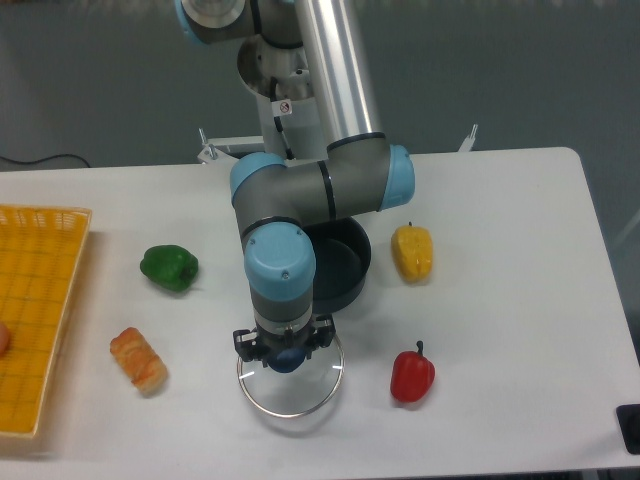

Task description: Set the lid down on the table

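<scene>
The round glass lid [300, 392] with a silver rim lies just in front of the dark round pot [338, 268], low over or on the white table [500, 220]; whether it touches I cannot tell. My gripper [287, 357] points straight down over its centre, fingers closed around the dark blue knob [288, 359]. The wrist hides the lid's back edge and part of the pot.
A green pepper [168, 267] and a bread roll [138, 360] lie to the left. A yellow pepper [412, 253] and a red pepper [412, 374] lie to the right. A yellow gridded tray [35, 320] fills the left edge.
</scene>
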Robot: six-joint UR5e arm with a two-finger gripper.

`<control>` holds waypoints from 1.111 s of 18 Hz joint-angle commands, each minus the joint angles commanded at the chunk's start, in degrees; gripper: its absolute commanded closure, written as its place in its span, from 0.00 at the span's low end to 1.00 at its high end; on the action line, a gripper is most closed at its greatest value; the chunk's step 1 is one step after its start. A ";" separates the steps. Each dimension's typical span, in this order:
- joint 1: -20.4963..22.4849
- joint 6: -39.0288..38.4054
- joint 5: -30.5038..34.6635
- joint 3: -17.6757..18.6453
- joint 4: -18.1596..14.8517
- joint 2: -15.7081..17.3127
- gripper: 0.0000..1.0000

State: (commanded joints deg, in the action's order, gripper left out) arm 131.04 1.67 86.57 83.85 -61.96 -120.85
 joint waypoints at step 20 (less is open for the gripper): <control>-0.44 0.00 0.09 0.26 0.26 -1.23 0.60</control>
State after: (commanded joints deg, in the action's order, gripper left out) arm 130.61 1.67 86.66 84.11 -61.70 -122.08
